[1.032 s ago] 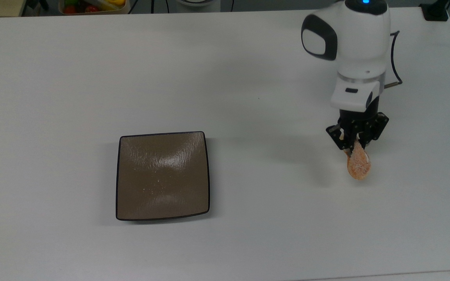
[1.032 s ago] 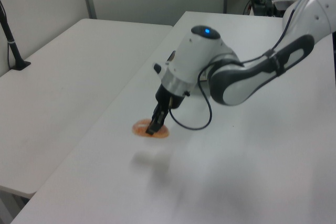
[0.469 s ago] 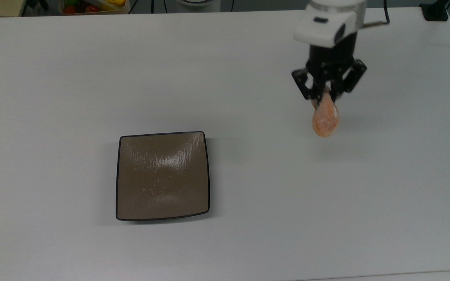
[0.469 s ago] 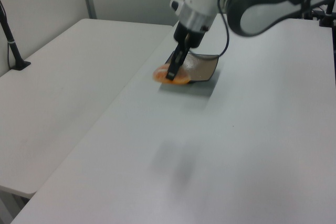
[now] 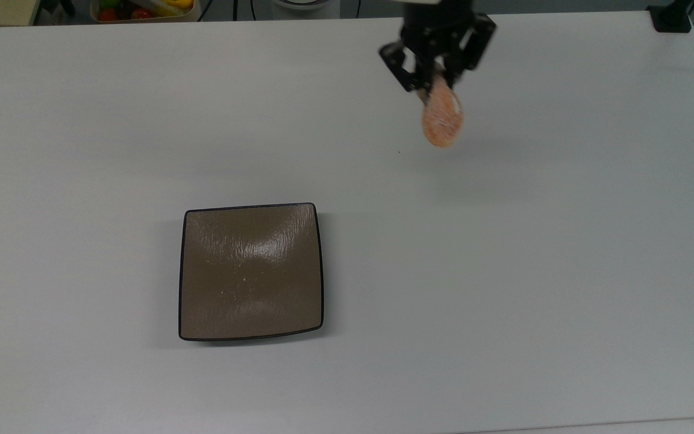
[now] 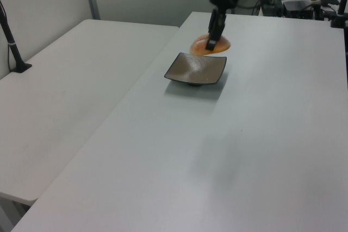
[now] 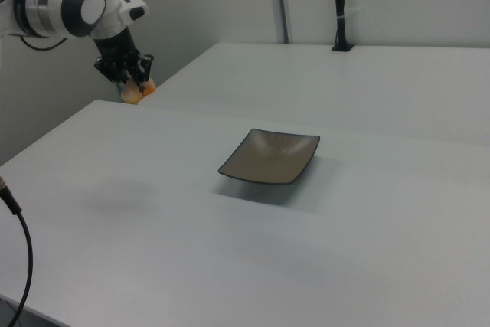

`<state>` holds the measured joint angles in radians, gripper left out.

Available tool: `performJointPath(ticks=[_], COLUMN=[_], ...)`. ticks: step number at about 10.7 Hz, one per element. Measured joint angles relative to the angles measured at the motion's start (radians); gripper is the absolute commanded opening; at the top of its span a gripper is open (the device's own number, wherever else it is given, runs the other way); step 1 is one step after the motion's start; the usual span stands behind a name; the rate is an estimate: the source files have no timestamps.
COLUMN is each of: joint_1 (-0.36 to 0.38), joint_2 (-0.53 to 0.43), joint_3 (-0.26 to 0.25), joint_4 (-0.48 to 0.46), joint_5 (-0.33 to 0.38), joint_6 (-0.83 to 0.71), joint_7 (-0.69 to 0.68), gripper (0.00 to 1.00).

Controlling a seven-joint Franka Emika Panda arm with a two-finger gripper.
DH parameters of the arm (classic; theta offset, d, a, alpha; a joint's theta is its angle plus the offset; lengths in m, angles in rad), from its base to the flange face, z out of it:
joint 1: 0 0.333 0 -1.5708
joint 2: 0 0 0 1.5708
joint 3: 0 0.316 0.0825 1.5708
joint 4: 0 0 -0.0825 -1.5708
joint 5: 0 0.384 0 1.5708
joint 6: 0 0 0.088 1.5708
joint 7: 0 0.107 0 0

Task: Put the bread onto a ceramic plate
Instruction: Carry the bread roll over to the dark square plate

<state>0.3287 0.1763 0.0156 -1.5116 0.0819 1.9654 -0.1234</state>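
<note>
Top view straight down; left and right views oblique from different table [image 5: 564,301] sides.

Bread carried up and across

In the top view the gripper [image 5: 437,75] with the bread [image 5: 442,117] has moved from low on the top view's right to its upper edge; in the left view it now hangs beside the ceramic plate [image 6: 187,74]

- Even overhead light washes my white table [image 5: 564,271] pale.
- Glare streaks the ceramic plate [image 5: 251,271].
- Soft, faint shadows lie beneath me.
</note>
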Motion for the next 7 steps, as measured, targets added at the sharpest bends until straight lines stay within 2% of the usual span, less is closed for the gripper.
performJointPath(ticks=[4, 7], joint_1=[-0.147, -0.25], joint_2=[-0.052, -0.037], joint_3=[0.017, 0.019], joint_4=[-0.024, -0.034], joint_5=[0.004, 0.005], joint_6=[-0.072, -0.066], joint_7=[-0.263, -0.358], gripper=[0.14, 0.15])
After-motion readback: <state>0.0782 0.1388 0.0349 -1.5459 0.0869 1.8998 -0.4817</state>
